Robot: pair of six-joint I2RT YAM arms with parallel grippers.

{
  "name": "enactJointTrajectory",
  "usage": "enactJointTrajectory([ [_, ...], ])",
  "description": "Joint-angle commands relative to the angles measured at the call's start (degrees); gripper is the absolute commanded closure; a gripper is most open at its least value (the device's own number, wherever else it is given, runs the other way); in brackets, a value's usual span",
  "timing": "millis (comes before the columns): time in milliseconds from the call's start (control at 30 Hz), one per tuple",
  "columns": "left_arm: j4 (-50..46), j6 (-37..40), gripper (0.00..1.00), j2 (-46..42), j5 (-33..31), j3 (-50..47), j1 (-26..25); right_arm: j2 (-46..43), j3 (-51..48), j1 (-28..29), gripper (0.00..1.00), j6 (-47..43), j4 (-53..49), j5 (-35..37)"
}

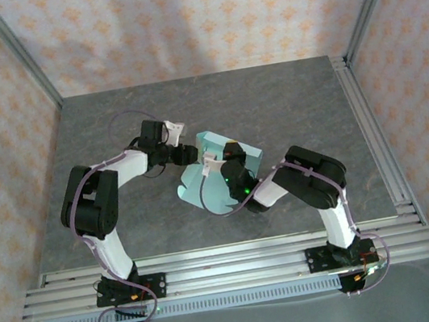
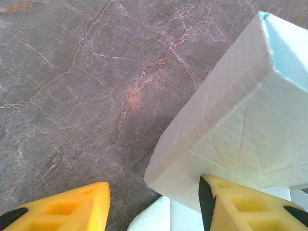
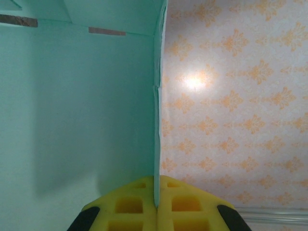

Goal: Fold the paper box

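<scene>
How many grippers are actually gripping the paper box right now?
1. The right gripper is shut on a wall of the paper box. The left gripper is open at the box's corner.

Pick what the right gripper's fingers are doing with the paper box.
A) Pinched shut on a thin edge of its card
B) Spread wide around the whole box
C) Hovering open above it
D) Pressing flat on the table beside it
A: in the right wrist view, the right gripper has its yellow fingers closed together, with a thin upright edge of the paper box sandwiched between them.
</scene>
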Motion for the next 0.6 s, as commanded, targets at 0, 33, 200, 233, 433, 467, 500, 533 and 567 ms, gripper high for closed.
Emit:
enactJointTrajectory([
  [0,-1.24,1.68,0.46,-2.20,-0.22,-0.46,-0.35,2.28,0.65,0.43,1.00,-2.97,-0.64,0.26],
  [33,-1.30,1.74,0.46,-2.19,-0.28,-0.46,-0.37,2.62,0.95,0.48,1.00,-3.69,-0.25,0.57],
  [200,-1.55,2.83,0.46,-1.94,-1.18,-0.25,-0.66,5.22,1.71,1.19,1.00,-7.06,4.58,1.59],
  [233,-1.77,3.39,0.46,-1.94,-1.43,-0.16,-0.83,5.74,1.80,1.56,1.00,-7.46,5.20,1.66],
  [433,-1.79,5.20,0.46,-1.83,-1.78,-0.11,-1.47,7.65,1.58,2.58,1.00,-8.77,9.08,2.34],
  [467,-1.77,5.37,0.46,-1.80,-1.89,-0.02,-1.52,7.36,1.39,2.58,1.00,-8.64,9.30,2.36],
  [500,-1.96,5.59,0.46,-1.81,-2.06,0.07,-1.73,6.91,1.12,2.61,1.00,-8.35,9.17,2.39],
  [533,-2.21,5.73,0.47,-1.68,-2.51,0.32,-1.97,6.28,0.73,2.60,1.00,-8.03,8.78,2.36],
  [567,-2.54,5.86,0.47,-1.52,-3.04,0.62,-2.19,5.79,0.43,2.58,1.00,-7.68,8.64,2.25],
])
